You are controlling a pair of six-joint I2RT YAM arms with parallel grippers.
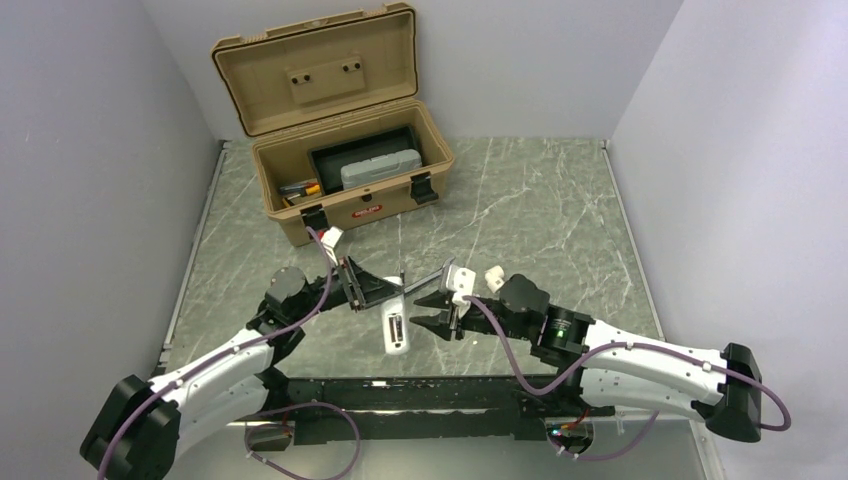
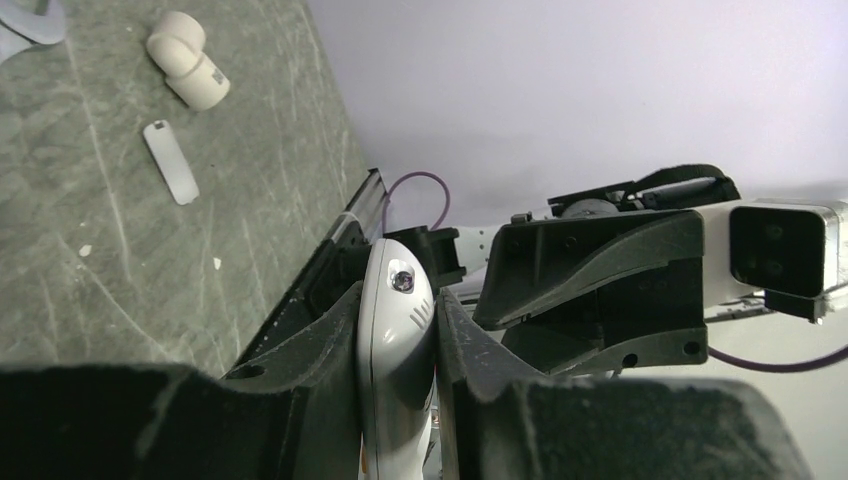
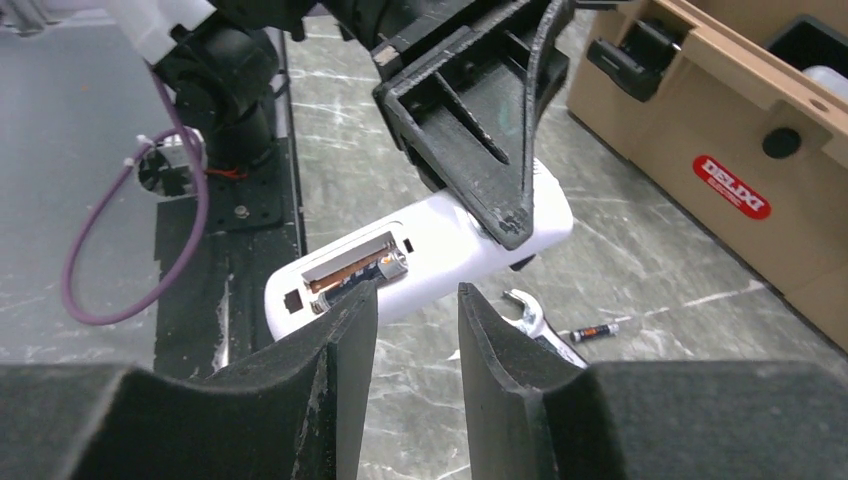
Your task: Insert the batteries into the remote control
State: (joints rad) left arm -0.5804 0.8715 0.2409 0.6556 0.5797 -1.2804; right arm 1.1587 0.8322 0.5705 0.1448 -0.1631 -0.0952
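Note:
My left gripper (image 2: 398, 300) is shut on the remote control (image 2: 395, 340), a slim white bar held above the table, one black finger on each side. From the right wrist the remote control (image 3: 440, 250) shows its open compartment face, with a copper-and-dark battery (image 3: 345, 272) lying in the recess. Just in front of that compartment my right gripper (image 3: 415, 295) is open, and only table shows between its fingers. A second battery (image 3: 595, 331) lies loose on the table. From above, the remote control (image 1: 394, 333) hangs between the left gripper (image 1: 372, 290) and the right gripper (image 1: 432, 312).
A silver wrench (image 3: 530, 315) lies beside the loose battery. A small white curved cover (image 2: 170, 160) and a white elbow piece (image 2: 187, 72) rest on the marbled table. The open tan toolbox (image 1: 380, 205) stands at the back left. The black base rail (image 1: 430, 395) runs along the near edge.

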